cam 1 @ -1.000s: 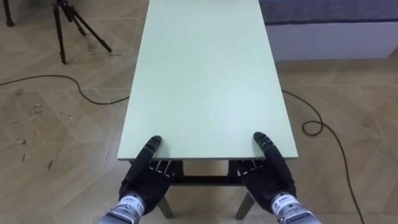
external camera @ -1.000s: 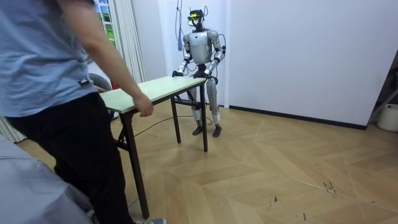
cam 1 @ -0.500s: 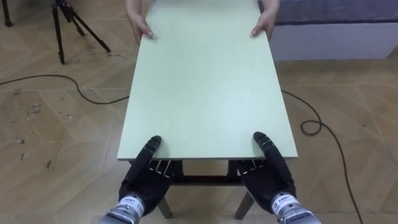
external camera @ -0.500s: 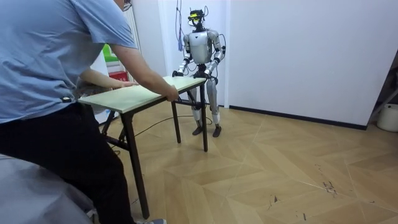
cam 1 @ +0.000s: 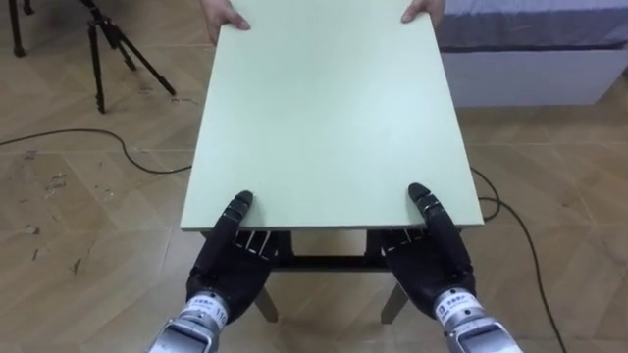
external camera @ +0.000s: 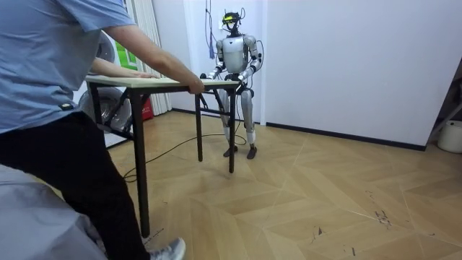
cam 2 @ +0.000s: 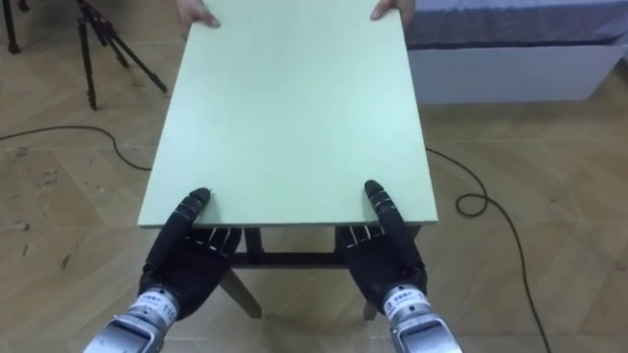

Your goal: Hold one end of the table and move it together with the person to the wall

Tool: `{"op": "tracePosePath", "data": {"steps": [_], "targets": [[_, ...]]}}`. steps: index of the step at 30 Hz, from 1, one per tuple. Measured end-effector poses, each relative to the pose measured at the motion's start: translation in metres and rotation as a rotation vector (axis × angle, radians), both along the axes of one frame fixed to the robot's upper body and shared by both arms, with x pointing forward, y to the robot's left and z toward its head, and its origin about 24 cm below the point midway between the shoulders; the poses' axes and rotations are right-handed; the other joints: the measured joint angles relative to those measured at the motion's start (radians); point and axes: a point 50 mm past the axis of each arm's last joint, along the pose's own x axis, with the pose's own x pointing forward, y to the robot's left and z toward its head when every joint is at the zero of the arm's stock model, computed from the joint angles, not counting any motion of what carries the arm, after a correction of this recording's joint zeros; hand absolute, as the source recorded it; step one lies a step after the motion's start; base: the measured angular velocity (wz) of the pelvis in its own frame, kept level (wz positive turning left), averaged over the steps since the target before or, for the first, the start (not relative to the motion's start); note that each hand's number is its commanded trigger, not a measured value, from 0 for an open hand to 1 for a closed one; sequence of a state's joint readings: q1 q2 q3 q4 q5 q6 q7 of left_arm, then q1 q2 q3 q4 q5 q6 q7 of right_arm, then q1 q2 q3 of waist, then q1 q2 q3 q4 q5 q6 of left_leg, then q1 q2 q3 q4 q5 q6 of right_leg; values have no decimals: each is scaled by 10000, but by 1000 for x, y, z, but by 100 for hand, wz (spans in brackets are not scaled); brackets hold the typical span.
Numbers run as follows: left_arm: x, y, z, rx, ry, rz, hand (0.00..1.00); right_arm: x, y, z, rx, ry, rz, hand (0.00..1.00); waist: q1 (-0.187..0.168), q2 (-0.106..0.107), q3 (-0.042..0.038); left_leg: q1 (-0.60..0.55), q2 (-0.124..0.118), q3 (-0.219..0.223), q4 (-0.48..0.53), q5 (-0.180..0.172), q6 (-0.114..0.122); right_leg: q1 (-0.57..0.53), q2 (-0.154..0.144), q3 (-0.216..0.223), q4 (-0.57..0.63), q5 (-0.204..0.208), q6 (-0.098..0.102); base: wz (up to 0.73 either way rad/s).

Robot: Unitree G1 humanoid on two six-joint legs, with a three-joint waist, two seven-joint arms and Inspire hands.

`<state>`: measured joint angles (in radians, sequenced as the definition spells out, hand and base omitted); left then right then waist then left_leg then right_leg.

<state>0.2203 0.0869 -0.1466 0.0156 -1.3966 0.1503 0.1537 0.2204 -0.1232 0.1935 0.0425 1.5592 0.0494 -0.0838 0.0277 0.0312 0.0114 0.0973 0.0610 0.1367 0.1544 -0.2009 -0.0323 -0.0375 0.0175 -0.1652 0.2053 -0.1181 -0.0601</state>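
Observation:
A pale green table [cam 1: 324, 108] stretches away from me, and I stand at one short end. My left hand [cam 1: 228, 267] and right hand [cam 1: 430, 257] grip the near edge, thumbs on top and fingers curled beneath the board. At the far end a person holds the two far corners, one hand [cam 1: 224, 18] on my left and the other hand [cam 1: 424, 12] on my right. In the room view the table [external camera: 151, 81] sits level at about the person's waist height between us, my hands [external camera: 211, 75] at its end.
A black tripod [cam 1: 103, 44] stands on the wooden floor at the far left, with a dark cable [cam 1: 108, 147] beside it. A grey and white bed [cam 1: 530, 59] lies at the far right, another cable [cam 1: 520, 230] below it. A white bucket [external camera: 451, 136] stands by the wall.
The tabletop has risen: in the room view it stands higher and level. The person has gone from reaching for the far end to holding both far corners. My hands keep their hold.

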Motion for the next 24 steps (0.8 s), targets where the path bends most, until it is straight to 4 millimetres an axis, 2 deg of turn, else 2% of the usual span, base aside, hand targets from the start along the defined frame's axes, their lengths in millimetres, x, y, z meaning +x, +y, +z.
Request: {"op": "tracePosePath", "data": {"steps": [3,5,13,24], "targets": [[-1,-2,1,161,-222,-47,100,-8,0,2,124,-42,-205,100,82,120,-98,7,5,-7,2,1,2,19,1,-4,26,49,-7,0],[-3,-3,1,189,-276,-70,100,-11,1,0,166,-53,-279,100,111,174,-126,14,3,-3,6,2,3,22,-2,1,25,52,-7,-3],[-9,-10,-2,-94,-270,10,100,-16,3,0,87,-388,-545,100,323,172,-114,9,1,30,-12,2,3,-16,12,37,-9,48,-1,-4],[-22,-10,-6,-310,-408,254,100,-22,5,-1,11,-553,-485,100,325,102,-67,-121,-8,53,-7,2,3,-175,13,151,9,37,16,-1]]}}
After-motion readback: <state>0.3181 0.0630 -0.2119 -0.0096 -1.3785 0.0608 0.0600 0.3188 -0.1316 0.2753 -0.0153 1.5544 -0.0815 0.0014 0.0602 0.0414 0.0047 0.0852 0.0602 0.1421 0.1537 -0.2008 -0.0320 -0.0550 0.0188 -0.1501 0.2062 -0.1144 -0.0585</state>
